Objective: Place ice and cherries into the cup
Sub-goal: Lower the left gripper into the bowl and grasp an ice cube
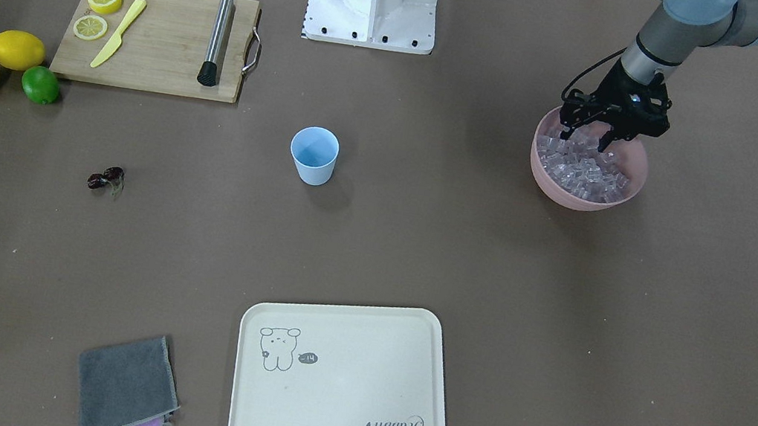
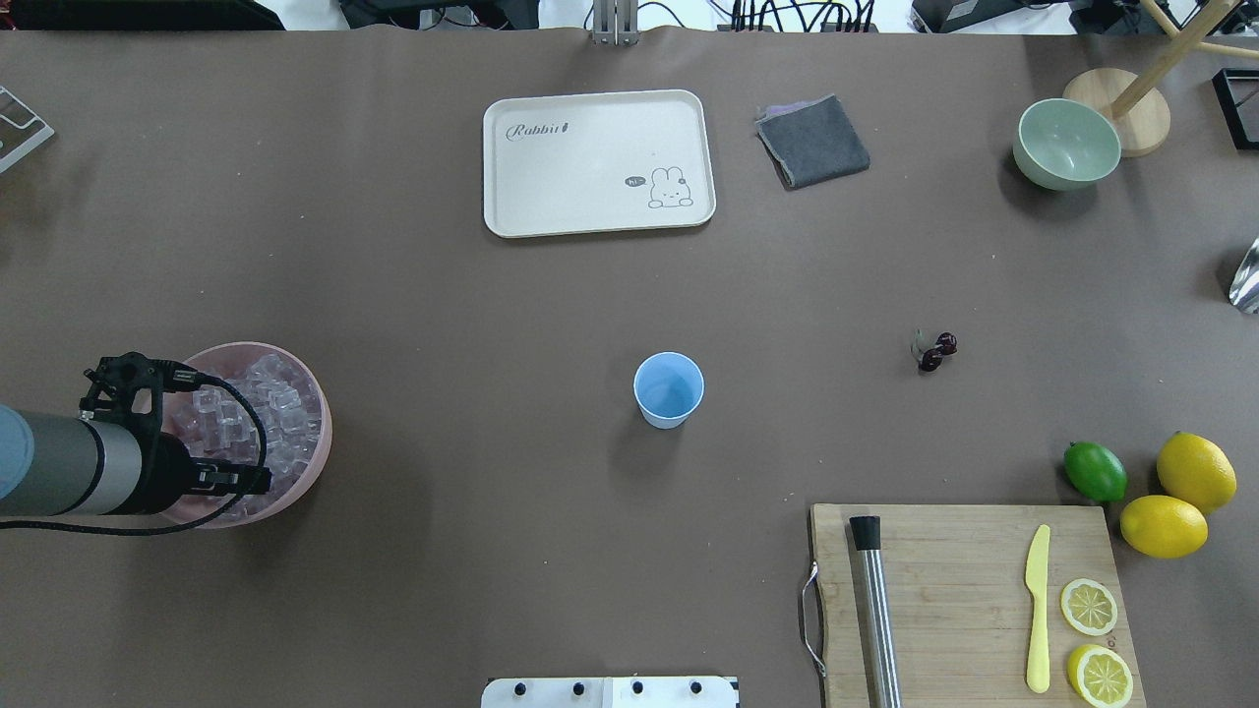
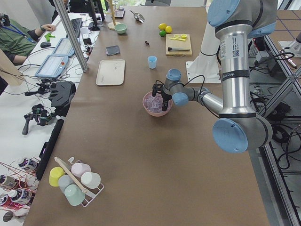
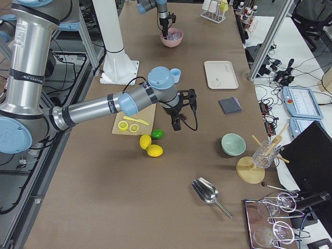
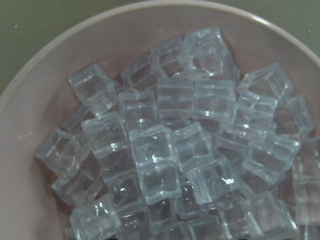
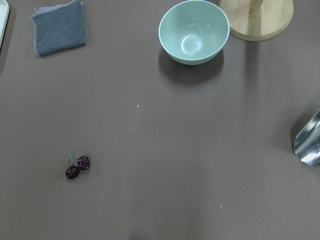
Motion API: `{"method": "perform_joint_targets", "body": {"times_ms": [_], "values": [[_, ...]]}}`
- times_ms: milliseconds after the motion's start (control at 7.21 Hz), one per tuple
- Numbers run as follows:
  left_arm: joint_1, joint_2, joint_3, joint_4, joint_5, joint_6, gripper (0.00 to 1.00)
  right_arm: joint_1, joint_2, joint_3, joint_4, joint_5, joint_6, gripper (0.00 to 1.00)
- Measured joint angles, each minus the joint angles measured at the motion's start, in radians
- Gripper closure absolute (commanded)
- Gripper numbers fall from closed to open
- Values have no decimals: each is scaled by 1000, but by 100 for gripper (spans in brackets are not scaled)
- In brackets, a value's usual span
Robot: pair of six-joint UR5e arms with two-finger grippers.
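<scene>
Where ice (image 5: 155, 150) heaps one bowl (image 1: 580, 198) — one cup (image 1: 313, 155), two cherries (image 1: 106, 179).

The cream tray (image 2: 590, 162) bears the script word "Rabbit" near one corner. Beside its drawn rabbit, a small dark speech bubble holds lettering too small to read. A label (image 3: 233, 52) on the left arm (image 3: 233, 94) is likewise illegible.

Brown table (image 1: 560, 308) with cup (image 1: 313, 155), tray (image 1: 350, 404), board (image 1: 162, 53)

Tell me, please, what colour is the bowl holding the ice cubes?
Pink. The bowl shows best in the exterior front-facing view.
</scene>
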Motion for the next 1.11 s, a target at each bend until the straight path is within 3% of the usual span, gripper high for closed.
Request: {"method": "perform_joint_targets", "body": {"times_ms": [833,1110], "values": [[1,5,-3,0,-4,0,91,0,1,-2,0,0,0,0],[0,7,-10,0,-5,1,98,0,0,-2,0,0,0,0]]}}
